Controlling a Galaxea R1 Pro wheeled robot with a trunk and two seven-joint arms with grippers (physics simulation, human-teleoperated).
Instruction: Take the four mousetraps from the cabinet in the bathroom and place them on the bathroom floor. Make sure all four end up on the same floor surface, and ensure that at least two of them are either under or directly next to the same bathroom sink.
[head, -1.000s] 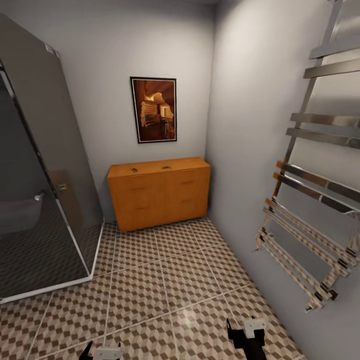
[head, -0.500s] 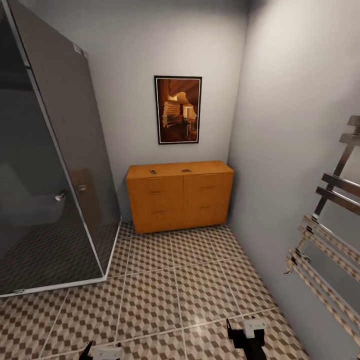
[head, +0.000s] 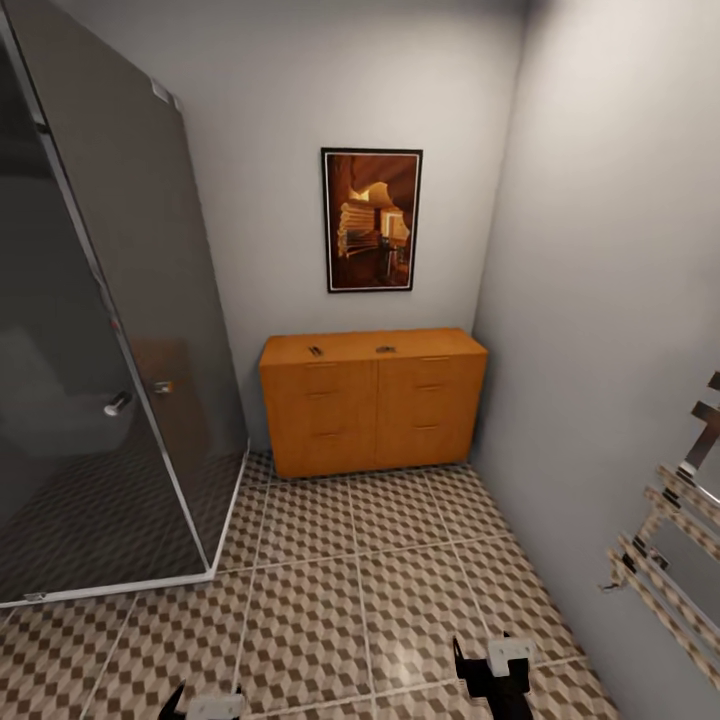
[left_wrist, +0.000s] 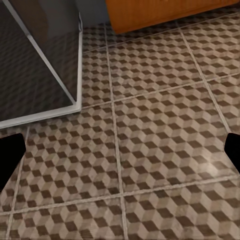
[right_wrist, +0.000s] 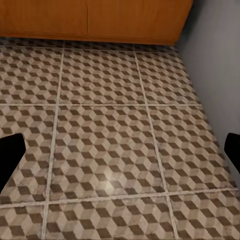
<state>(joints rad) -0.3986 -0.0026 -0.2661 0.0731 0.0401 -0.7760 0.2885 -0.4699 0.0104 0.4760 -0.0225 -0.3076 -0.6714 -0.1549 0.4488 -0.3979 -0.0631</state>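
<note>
Facing the cabinet (head: 373, 400), two traps (head: 316, 351) visible on top. None floored yet. Hands (left_wrist: 120, 150) wide open, empty.

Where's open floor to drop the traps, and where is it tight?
Bare bathroom floor runs from the cabinet front back toward the left hand and right hand. It is bordered by the shower glass on one side and the wall with the towel rail on the other. Tightest beside the rail.
</note>
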